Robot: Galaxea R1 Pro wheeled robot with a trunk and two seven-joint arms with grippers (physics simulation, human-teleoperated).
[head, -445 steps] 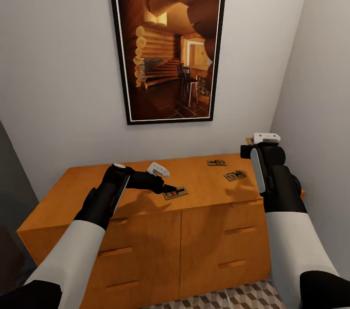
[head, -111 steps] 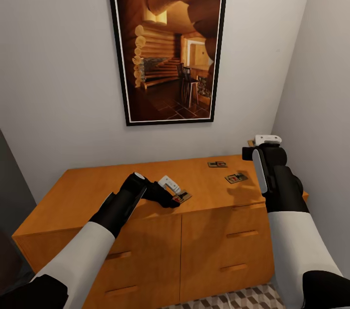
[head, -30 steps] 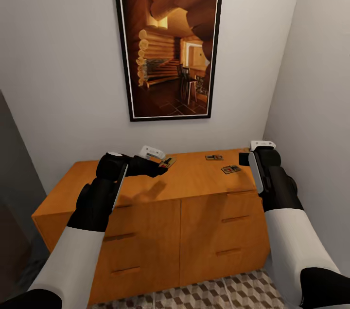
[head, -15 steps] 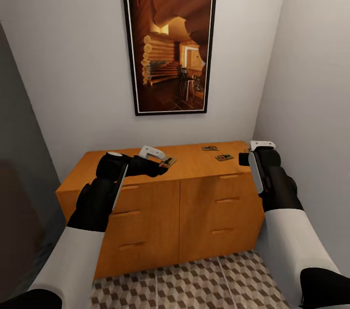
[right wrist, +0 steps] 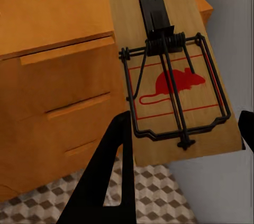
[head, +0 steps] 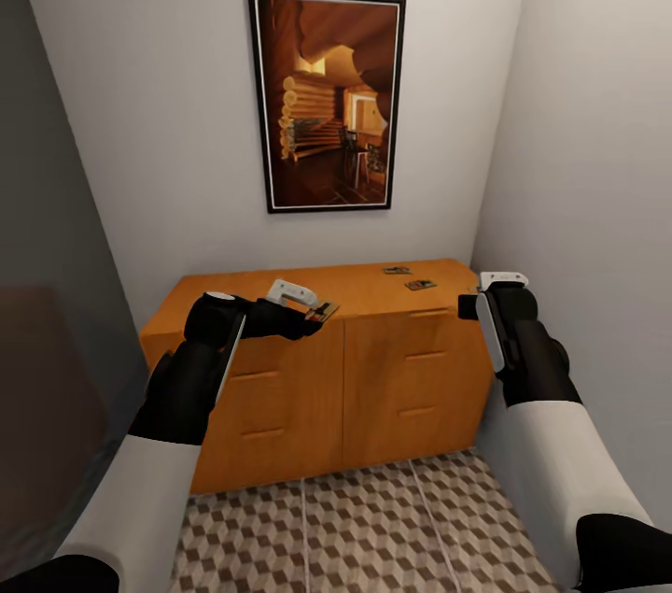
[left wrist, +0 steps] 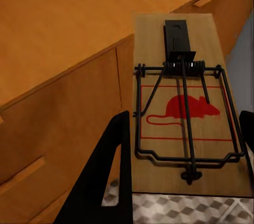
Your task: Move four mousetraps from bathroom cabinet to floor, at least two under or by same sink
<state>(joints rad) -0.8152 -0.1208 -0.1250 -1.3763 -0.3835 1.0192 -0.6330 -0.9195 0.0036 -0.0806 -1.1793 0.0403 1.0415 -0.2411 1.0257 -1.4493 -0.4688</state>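
each gripper, left [head: 317, 311] and right [head: 467, 305], is clamped on 1 trap [left wrist: 185, 113]; you back away from the cabinet, holding both at the same height.

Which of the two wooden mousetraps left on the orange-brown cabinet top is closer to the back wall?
The left mousetrap, nearest the white wall; the other wooden mousetrap lies nearer the orange-brown cabinet's front edge and the right gripper.

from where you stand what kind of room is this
Likely a narrow nook of a home, perhaps part of a bathroom, though no fixtures show. An orange-brown wooden cabinet stands against a plain wall under a framed picture, on cube-patterned floor tiles.
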